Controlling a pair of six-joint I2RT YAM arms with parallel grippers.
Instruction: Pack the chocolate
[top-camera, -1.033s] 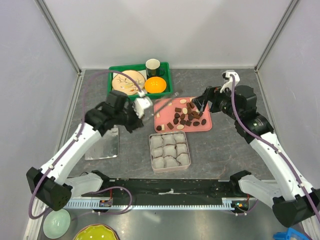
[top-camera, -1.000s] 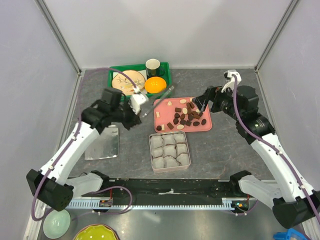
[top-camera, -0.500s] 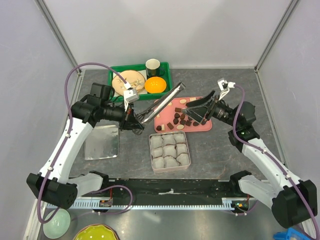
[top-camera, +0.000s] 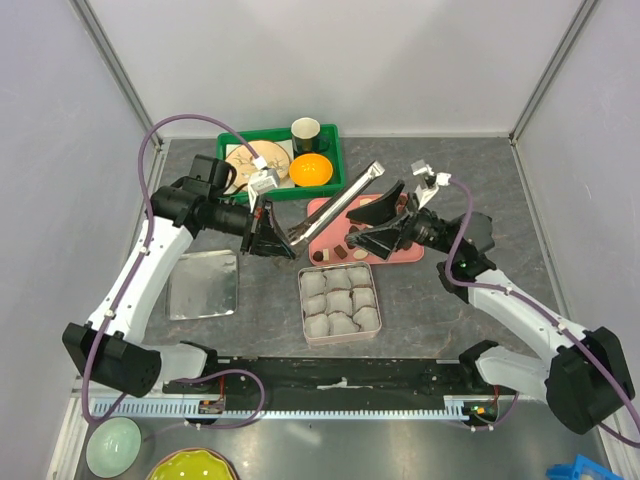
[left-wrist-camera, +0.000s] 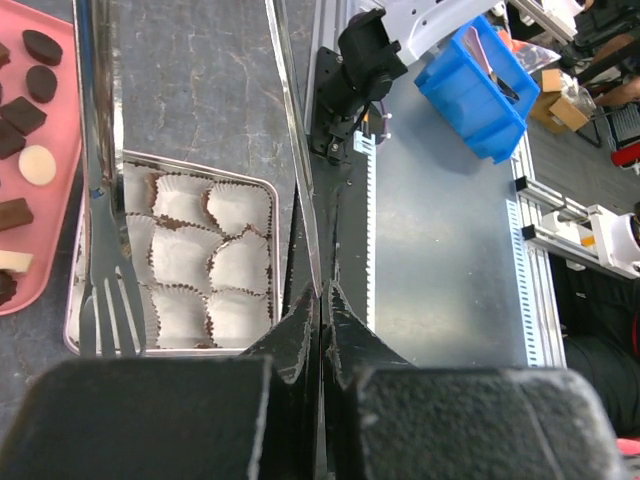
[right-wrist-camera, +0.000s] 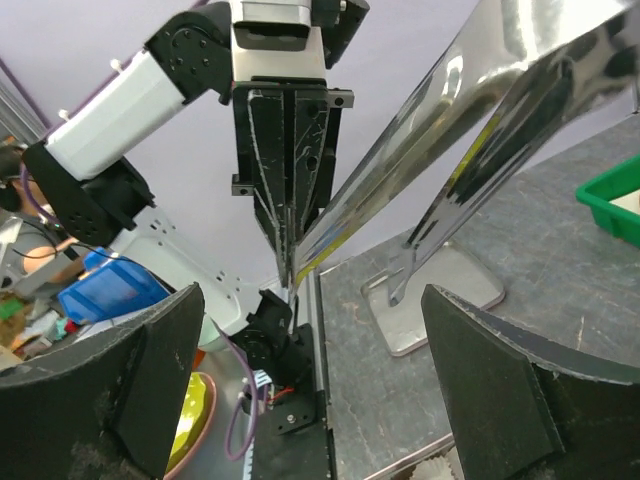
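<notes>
Between the tightly closed fingers of the left gripper (top-camera: 272, 238) sits the tip of one arm of a pair of metal tongs (top-camera: 335, 203). The left wrist view shows that arm edge-on in the pinch, while the other arm hangs free beside it and ends in fork-like teeth. From the gripper the tongs slant up off the table toward 2 o'clock, their joined end highest.

At 3 o'clock from the left gripper, the right gripper (top-camera: 376, 216) faces it with its jaws spread wide and nothing in them. The joined end of the tongs is near its far finger, and I cannot tell whether they touch.

Under the right gripper lies a pink tray (left-wrist-camera: 50, 205). The chocolate (left-wrist-camera: 41, 83) is scattered loose on it, mostly dark pieces with a few cream ones.

Just at 6 o'clock of the tray stands a square tin (top-camera: 303, 300) filled with white paper cups (top-camera: 340, 300). A flat metal lid (top-camera: 203, 285) lies at 9 o'clock of the tin. A green basket (top-camera: 228, 140) of dishes stands at 11 o'clock of the tray.
</notes>
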